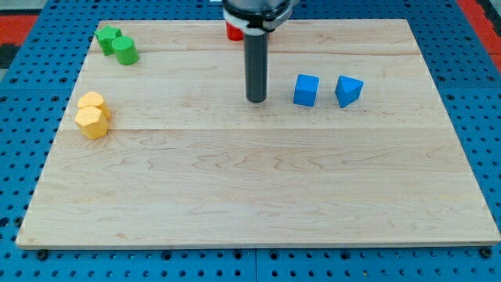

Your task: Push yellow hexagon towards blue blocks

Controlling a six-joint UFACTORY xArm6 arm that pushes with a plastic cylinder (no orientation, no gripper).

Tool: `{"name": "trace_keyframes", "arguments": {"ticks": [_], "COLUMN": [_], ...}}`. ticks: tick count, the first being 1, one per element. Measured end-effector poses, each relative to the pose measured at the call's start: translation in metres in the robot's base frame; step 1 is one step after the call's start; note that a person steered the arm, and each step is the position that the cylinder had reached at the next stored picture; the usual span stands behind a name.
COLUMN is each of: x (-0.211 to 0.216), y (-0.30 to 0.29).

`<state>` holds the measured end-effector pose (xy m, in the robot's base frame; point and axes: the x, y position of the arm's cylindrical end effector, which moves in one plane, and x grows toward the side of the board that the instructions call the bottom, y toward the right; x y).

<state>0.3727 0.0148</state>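
Standing on a wooden board [258, 196], a dark rod touches down with its tip [257, 101] just left of a blue cube [306, 90]; a blue wedge-like block [349, 91] sits beside that. The arm carries no claw, only this rod. Far at the view's left lie the yellow hexagon [92, 123] and another yellow block [91, 102], touching. Two green blocks [117, 44] occupy the top-left corner. A red block [233, 31] peeks out behind the rod.

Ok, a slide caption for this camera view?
My tip rests left of two blue blocks, far from the yellow hexagon at left.
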Motion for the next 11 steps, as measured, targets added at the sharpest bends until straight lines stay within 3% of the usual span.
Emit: {"name": "trace_keyframes", "arguments": {"ticks": [1,2,3,6,7,9,11], "x": [-0.021,-0.007,0.002,-0.003,0.005,0.071,0.037], "y": [0.039,0.077,0.054,-0.259,-0.317,-0.302,-0.21]}}
